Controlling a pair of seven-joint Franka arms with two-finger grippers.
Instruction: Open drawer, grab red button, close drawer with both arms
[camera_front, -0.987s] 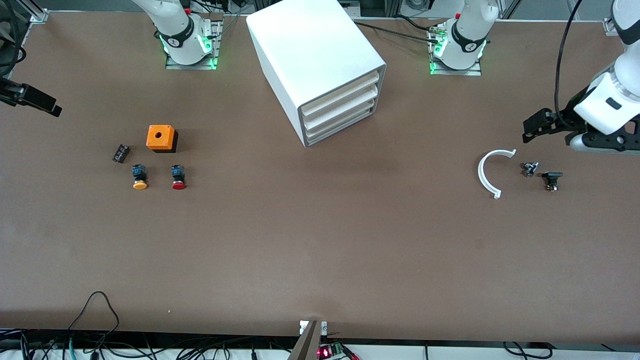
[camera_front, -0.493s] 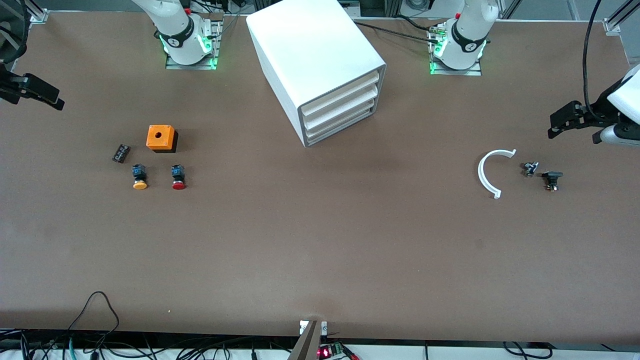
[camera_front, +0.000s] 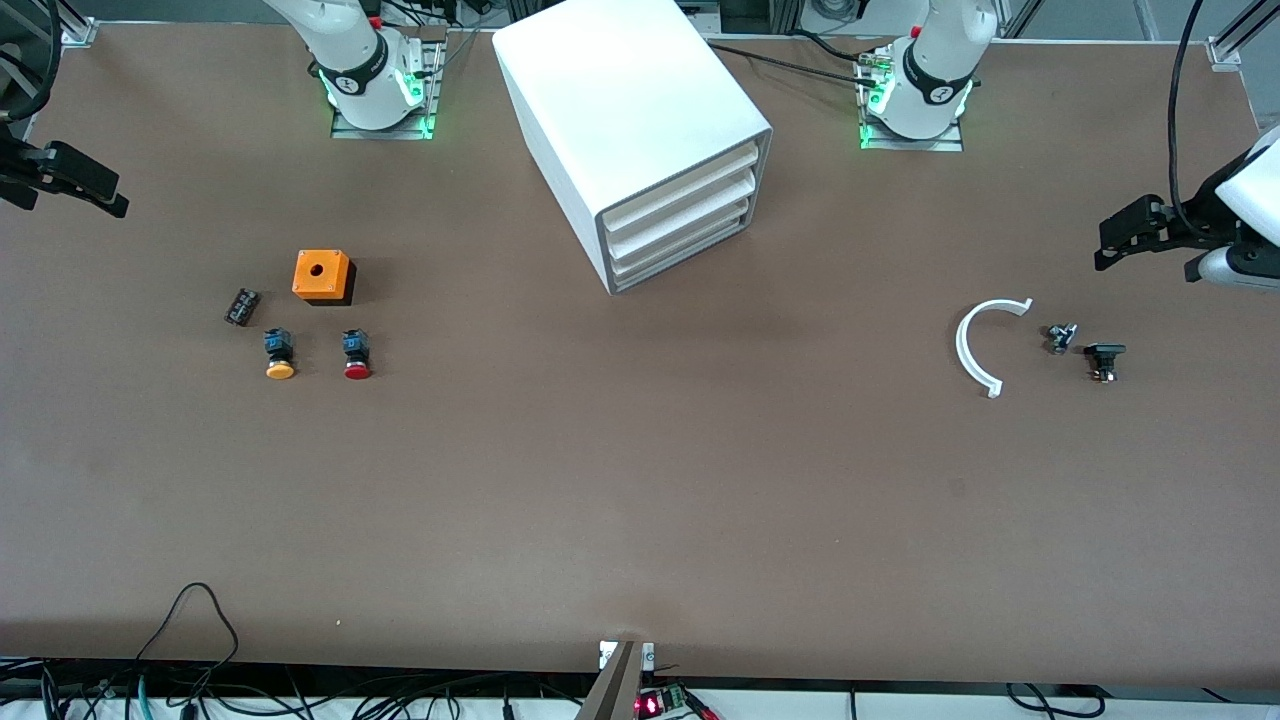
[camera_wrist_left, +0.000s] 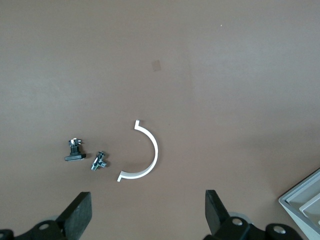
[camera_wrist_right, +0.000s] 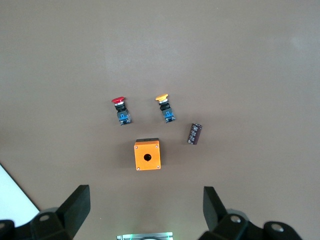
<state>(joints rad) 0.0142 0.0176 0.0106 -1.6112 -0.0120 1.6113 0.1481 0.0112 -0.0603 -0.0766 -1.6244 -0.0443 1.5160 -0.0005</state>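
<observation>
The drawer sits shut, lowest of three in the cabinet, which stands on the bench between my two bases, its front turned toward the front camera and my left arm's end. The button lies on its side well apart from the cabinet, toward my right arm's end, red cap pointing at the front camera. Just beside it lies the yellow button, set the same way. The orange box stands farther from the camera than both buttons, near them, and a small black block lies beside the yellow button. My right claw hangs high over the bench edge at that end, fingers spread wide, holding nothing. My left claw hangs over the other end, fingers also spread, empty. Toward that end lie a white arc and, beside it, a small metal part and a black part.
</observation>
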